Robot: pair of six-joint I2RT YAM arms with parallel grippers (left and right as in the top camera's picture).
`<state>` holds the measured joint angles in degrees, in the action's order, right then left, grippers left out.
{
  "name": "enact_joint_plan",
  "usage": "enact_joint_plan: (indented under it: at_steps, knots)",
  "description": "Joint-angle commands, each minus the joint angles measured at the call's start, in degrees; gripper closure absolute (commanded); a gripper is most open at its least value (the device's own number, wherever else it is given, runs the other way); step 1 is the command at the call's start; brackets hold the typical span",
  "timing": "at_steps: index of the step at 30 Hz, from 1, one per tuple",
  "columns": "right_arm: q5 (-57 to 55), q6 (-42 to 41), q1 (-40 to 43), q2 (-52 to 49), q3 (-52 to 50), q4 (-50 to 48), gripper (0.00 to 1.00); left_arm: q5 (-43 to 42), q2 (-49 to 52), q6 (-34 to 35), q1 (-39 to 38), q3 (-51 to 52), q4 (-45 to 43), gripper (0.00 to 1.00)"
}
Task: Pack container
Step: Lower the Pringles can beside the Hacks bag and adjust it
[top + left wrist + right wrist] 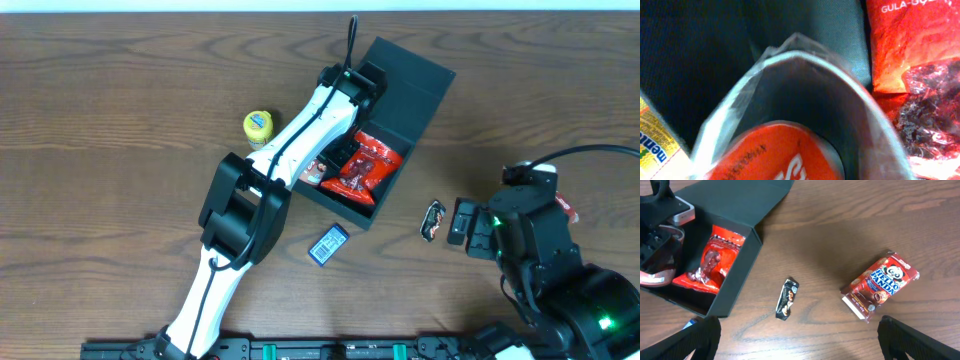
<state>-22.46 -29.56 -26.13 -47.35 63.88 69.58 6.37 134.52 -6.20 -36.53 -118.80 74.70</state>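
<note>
The dark teal-black container (400, 95) stands mid-table with its flap lid open at the far right; it also shows in the right wrist view (740, 280). A red snack bag (365, 168) lies inside it. My left gripper (335, 160) reaches down into the container's left part, opening around a red packet with white script (780, 155). Beside it, the left wrist view shows the red snack bag (912, 45) and a yellow pack (655, 145). My right gripper (800, 350) is wide open and empty above the table, right of the container.
A small dark candy bar (788, 298) lies just left of my right gripper. A Hello Panda box (880, 284) lies to its right. A yellow round item (259, 126) sits left of the container. A blue packet (328, 244) lies near its front corner.
</note>
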Motion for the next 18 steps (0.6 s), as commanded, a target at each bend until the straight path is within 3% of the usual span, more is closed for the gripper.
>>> enact_joint_plan:
  at_steps: [1, 3, 11, 18]
  knots:
    - [-1.3, -0.9, -0.1, 0.1, -0.5, 0.0, 0.01, 1.6, -0.3, 0.0, 0.0, -0.6, 0.5, 0.22]
    - [-1.3, -0.9, -0.1, 0.1, -0.5, 0.0, 0.01, 1.6, -0.3, 0.0, -0.3, -0.6, 0.5, 0.02]
    - [-1.3, -0.9, -0.1, 0.1, -0.5, 0.0, 0.01, 1.6, -0.4, 0.0, -1.7, -2.6, 2.1, 0.05]
    - [-1.4, -1.1, -0.1, 0.1, -0.5, 0.0, 0.01, 1.5, -0.4, 0.0, -2.7, -13.0, 8.0, 0.05]
